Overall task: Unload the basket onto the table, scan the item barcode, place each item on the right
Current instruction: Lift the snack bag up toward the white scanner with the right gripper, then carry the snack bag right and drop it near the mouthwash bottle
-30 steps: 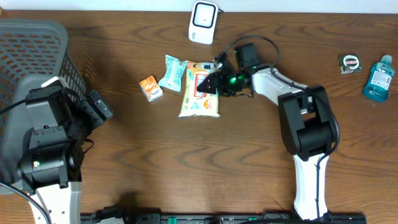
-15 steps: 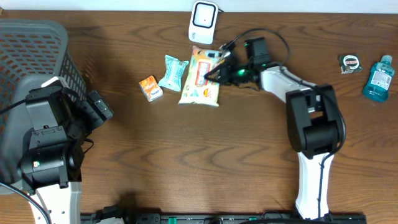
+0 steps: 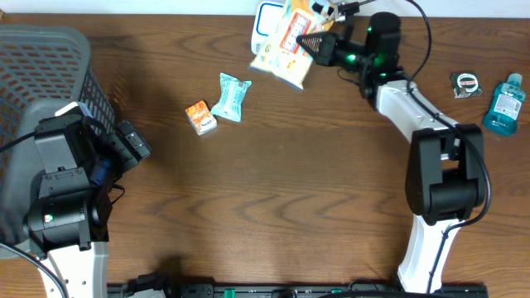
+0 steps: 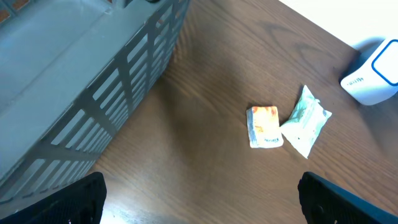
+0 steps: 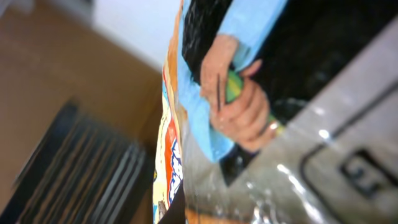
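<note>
The item is a flat yellow-and-white printed pack [image 3: 286, 43], held in the air at the back of the table, tilted. My right gripper [image 3: 317, 43] is shut on its right edge. The pack covers much of the white scanner [image 3: 262, 18] behind it. In the right wrist view the pack's glossy printed face [image 5: 249, 118] fills the middle and right of the frame and hides the jaws. No barcode is readable in any view. My left gripper [image 3: 135, 144] hangs open at the left, beside the basket, with only bare table between its fingers [image 4: 78, 199]; it is far from the pack.
A grey mesh basket [image 3: 41, 66] fills the left side. An orange packet [image 3: 200, 117] and a teal packet [image 3: 231, 96] lie mid-table, also seen as orange packet [image 4: 265, 126] and teal packet [image 4: 306, 119]. A tape measure [image 3: 466, 84] and blue bottle [image 3: 504, 103] sit at the right.
The right gripper closed on the pack, lifted it off the table and carried it back and to the right, in front of the scanner. The left arm stayed still.
</note>
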### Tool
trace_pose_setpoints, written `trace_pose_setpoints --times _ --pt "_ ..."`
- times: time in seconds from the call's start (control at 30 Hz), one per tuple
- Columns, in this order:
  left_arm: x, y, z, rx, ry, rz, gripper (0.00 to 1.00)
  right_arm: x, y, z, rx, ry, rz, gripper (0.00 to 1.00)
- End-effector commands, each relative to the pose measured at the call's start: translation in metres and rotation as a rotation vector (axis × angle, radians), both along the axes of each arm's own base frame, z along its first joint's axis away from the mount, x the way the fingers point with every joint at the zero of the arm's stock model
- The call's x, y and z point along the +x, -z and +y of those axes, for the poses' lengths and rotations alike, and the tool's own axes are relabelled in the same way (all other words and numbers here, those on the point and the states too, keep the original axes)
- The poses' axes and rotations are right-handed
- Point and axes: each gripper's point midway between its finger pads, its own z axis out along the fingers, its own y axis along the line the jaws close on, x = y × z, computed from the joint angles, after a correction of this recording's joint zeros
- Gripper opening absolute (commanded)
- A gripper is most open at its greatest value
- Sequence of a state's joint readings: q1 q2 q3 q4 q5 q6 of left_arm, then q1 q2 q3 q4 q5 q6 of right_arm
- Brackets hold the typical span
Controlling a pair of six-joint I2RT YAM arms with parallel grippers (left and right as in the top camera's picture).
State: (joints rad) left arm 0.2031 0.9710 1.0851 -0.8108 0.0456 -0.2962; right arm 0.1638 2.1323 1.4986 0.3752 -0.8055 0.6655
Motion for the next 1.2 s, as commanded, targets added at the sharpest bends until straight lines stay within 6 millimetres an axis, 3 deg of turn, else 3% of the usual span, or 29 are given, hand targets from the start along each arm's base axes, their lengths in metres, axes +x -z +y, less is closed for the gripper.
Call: trace_pose_setpoints --times 0.0,0.13,0.33,0.5,0.7,0.8,0.97,1.17 --pt "0.000 -0.002 0.004 0.003 -0.021 -0.003 0.98 0.029 -0.008 0.000 0.019 0.244 -0.002 0.01" --pt "0.000 -0.002 0.004 0.003 -0.021 -0.003 0.98 0.035 -0.027 0.014 0.054 0.319 -0.088 0.01" --pt "0.000 -0.002 0.004 0.003 -0.021 -0.003 0.97 0.047 -0.047 0.015 0.119 0.441 -0.109 0.01" --pt "0.000 -0.002 0.004 0.003 -0.021 -0.003 0.98 0.063 -0.068 0.026 0.146 0.406 -0.152 0.01" --pt "0.000 -0.002 0.004 0.003 -0.021 -0.003 0.98 0.097 -0.051 0.042 0.110 0.383 -0.081 0.01" --pt "0.000 -0.002 0.004 0.003 -0.021 -0.003 0.98 0.102 -0.037 0.054 0.109 0.327 -0.068 0.01" --pt "0.000 -0.002 0.004 0.003 -0.021 -0.003 0.98 0.107 -0.006 0.057 0.085 0.312 -0.037 0.01" --pt "0.000 -0.002 0.004 0.003 -0.021 -0.003 0.98 0.110 -0.010 0.049 -0.003 0.300 -0.143 0.01"
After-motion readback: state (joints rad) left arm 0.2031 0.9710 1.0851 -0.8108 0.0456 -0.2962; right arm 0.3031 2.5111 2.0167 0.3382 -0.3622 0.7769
